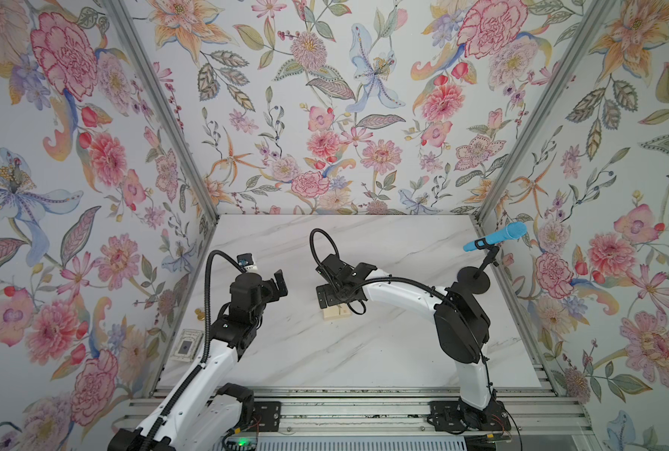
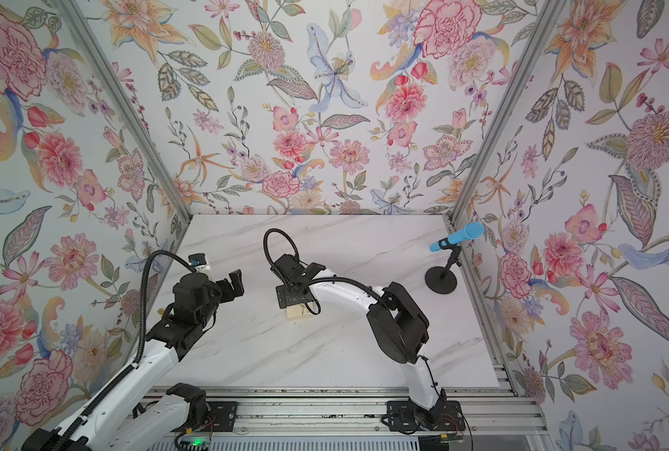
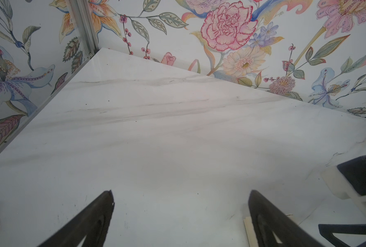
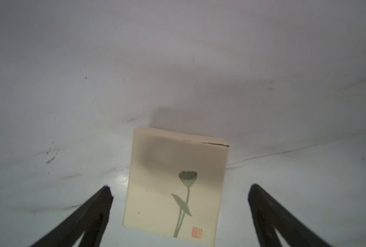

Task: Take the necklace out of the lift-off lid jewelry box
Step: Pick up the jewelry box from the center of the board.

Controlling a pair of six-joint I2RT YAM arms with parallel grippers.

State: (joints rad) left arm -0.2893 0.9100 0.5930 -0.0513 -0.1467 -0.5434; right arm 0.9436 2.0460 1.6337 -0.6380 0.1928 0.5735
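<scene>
Right wrist view: box [image 4: 156,192], square and shut, lies mid-table directly below right claw [image 4: 181,187], between its wide-spread jaws. Necklace unseen, presumably inside. Left claw [image 3: 181,192] also wide and empty, off to the left, farther from box. Bare table [image 1: 403,351] all round box, side edges free to pinch

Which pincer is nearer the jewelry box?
Right. The right pincer hangs open directly over the jewelry box; the left pincer, also open, sits off to its side, not touching.
</scene>
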